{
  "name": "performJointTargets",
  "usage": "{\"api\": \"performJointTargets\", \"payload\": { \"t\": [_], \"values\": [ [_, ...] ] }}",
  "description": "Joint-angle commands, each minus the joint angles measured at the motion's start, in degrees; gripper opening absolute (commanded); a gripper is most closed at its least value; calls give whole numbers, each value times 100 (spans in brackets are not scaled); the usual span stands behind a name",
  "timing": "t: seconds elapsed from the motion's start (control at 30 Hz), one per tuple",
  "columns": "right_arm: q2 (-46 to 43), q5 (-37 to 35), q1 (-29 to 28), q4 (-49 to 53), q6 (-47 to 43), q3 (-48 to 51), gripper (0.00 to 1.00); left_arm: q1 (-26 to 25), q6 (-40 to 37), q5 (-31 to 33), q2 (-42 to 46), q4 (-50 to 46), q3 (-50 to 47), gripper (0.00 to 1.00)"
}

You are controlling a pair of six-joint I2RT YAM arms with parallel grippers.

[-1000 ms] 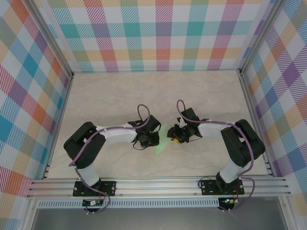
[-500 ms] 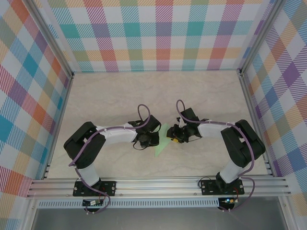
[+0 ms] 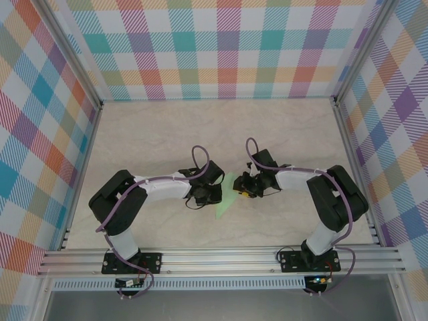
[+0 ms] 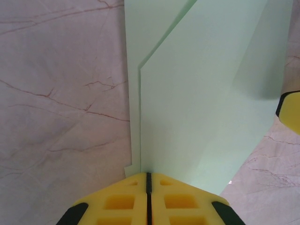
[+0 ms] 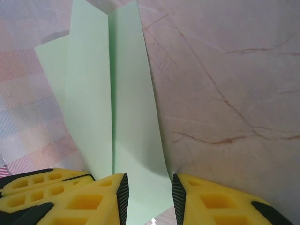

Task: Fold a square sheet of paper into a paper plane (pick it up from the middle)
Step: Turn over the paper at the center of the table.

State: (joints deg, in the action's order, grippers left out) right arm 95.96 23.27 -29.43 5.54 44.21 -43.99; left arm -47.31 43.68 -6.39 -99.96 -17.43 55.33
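The square sheet of paper (image 3: 225,203), seen from above: where does it sit for me?
— Between your two claws, pale green and already folded. It is just right of your left claw (image 3: 215,196) and just left of your right claw (image 3: 241,192), and its lower tip reaches nearer the arm bases than either claw.

And from the left wrist?
— Your left claw (image 4: 148,176) has its yellow fingers (image 4: 117,201) pressed together, pinching the sheet's near edge. The paper (image 4: 201,112) fans out straight ahead of the tips in overlapping layers, above the marbled tabletop (image 4: 61,103).

The right wrist?
— Your right claw (image 5: 149,190) stands partly spread. The paper (image 5: 124,98) runs out ahead from the gap between its fingers, with a centre crease down it. Whether the pads actually press on it, I cannot tell.
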Motion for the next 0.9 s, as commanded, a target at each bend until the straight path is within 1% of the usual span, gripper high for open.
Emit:
{"api": "performJointTargets", "payload": {
  "t": [0.0, 0.13, 0.2, 0.23, 0.47, 0.63, 0.87],
  "values": [
    [118, 316, -63, -357, 49, 77, 32, 62, 53, 45, -90, -126, -171, 8],
    [138, 334, -63, -325, 53, 107, 32, 105, 128, -50, -93, 22, -242, 8],
    [173, 461, -63, -422, 57, 108, 33, 136, 169, -143, -91, 102, -312, 8],
    [181, 508, -63, -463, 73, 110, 33, 164, 200, -190, -83, 300, -360, 8],
    [132, 662, -63, -676, 159, 71, 37, 364, 371, -517, 90, 787, -717, 8],
    [199, 670, -63, -781, 402, 39, 40, 554, 531, -736, 214, 1172, -1014, 9],
    [310, 955, -104, -1362, 790, 174, 40, 698, 773, -960, 248, 1648, -1305, 9]
  ]
}}
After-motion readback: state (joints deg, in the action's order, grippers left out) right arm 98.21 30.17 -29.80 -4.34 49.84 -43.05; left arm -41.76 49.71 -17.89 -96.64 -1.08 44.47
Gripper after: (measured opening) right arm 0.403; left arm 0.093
